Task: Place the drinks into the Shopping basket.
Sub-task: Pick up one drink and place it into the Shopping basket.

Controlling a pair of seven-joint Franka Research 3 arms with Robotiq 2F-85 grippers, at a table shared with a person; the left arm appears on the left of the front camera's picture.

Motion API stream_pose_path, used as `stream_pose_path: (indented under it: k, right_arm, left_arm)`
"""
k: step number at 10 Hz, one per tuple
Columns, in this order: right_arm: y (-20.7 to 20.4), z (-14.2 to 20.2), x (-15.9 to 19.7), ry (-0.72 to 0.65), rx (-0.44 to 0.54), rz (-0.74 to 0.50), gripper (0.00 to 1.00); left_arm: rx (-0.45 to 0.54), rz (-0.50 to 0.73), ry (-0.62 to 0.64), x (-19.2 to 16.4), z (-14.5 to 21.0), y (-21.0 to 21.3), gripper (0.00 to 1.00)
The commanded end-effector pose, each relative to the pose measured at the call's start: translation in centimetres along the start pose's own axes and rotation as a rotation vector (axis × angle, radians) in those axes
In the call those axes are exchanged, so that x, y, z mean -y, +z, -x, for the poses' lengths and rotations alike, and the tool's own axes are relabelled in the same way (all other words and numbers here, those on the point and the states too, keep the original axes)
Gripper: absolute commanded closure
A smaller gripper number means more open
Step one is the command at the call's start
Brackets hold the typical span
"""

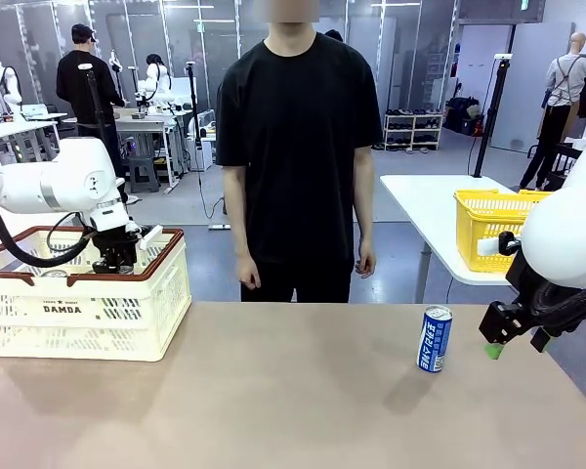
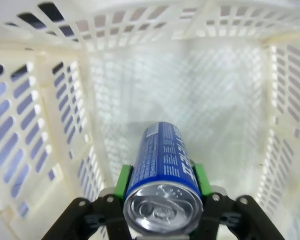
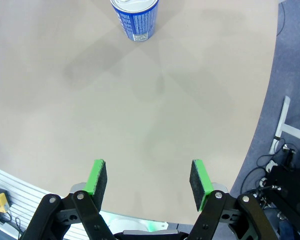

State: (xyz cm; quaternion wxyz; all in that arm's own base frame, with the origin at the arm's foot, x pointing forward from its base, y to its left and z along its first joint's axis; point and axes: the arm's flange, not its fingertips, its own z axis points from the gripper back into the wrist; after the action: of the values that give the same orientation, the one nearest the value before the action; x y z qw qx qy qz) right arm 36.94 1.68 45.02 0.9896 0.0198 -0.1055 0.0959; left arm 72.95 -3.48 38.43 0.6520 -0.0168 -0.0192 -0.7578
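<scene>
My left gripper (image 1: 117, 262) reaches down into the cream-white Shopping basket (image 1: 127, 313) at the table's left. In the left wrist view the left gripper (image 2: 161, 180) is shut on a blue drink can (image 2: 162, 170), silver top toward the camera, above the basket's slotted floor (image 2: 205, 85). A second blue can (image 1: 434, 339) with white lettering stands upright on the table at the right. My right gripper (image 1: 513, 337) hovers open to the right of that can. From the right wrist, the can (image 3: 135, 17) lies well ahead of the right gripper (image 3: 149, 180), nothing between the green pads (image 3: 97, 176).
A person in black stands at the far side, hands down. A yellow mesh basket (image 1: 488, 227) sits on a white side table behind right. The table edge (image 3: 260, 125) and floor cables lie beside the right gripper. Bare tabletop (image 1: 273, 391) spans the middle.
</scene>
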Motion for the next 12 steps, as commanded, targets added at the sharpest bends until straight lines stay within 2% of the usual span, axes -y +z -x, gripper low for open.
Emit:
stream_pose_path:
  k: [1,7,8,9,10,12]
  right_arm:
    - [0.0,0.1,0.1,-0.001,0.001,-0.002,0.16]
    - [0.0,0.1,0.1,-0.001,0.001,-0.002,0.16]
    - [0.0,0.1,0.1,-0.001,0.001,-0.002,0.16]
    - [0.0,0.1,0.1,-0.001,0.001,-0.002,0.16]
    - [0.0,0.1,0.1,-0.001,0.001,-0.002,0.16]
    - [0.0,0.1,0.1,-0.001,0.001,-0.002,0.16]
  left_arm:
    - [-0.049,0.059,-0.004,-0.7,0.3,-0.4,0.42]
    - [0.028,0.036,-0.004,-0.8,-0.3,-1.3,0.42]
    - [0.045,0.025,-0.007,-0.6,-0.5,-1.2,0.33]
    - [0.053,0.02,0.0,-0.5,-0.5,-1.1,0.29]
    - [0.057,0.008,0.006,-0.4,-0.4,-0.8,0.17]
    - [0.06,-0.001,0.007,-0.1,-0.2,0.0,0.0]
